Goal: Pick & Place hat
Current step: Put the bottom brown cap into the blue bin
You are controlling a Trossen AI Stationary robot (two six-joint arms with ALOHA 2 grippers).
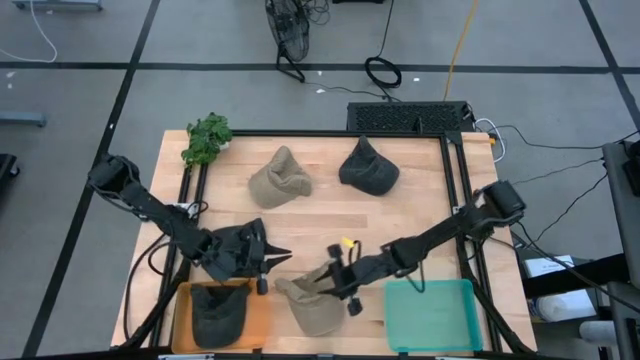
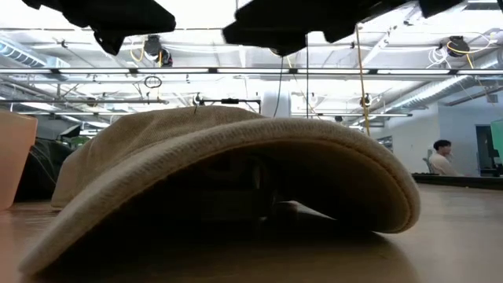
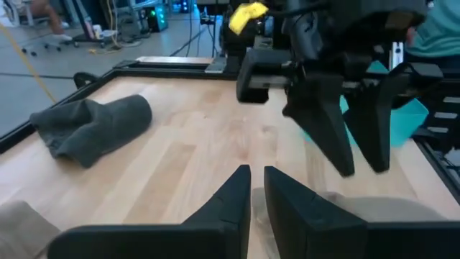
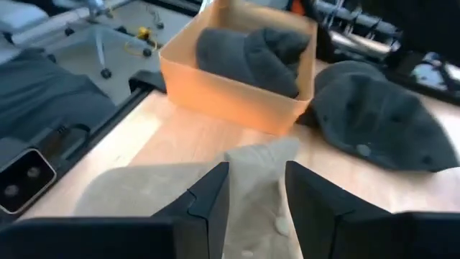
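Two grippers meet at the worktop's front edge. The right gripper (image 4: 256, 208), jaws part open, hovers above a fold of the tan hat (image 1: 312, 305); it should close low on that fold. The left gripper (image 1: 268, 258), jaws nearly together, holds nothing. Orange bin (image 1: 262, 318) and teal bin (image 1: 430, 318) flank the hat; lift straight up.

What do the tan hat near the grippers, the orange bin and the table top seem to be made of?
Tan hat: probably cotton twill or canvas, matte; a fine weave shows and the brim sags softly.
Orange bin: likely plastic, smooth and plain, with thin stiff walls.
Table top: wood, pale and lightly finished; grain and plank seams show.
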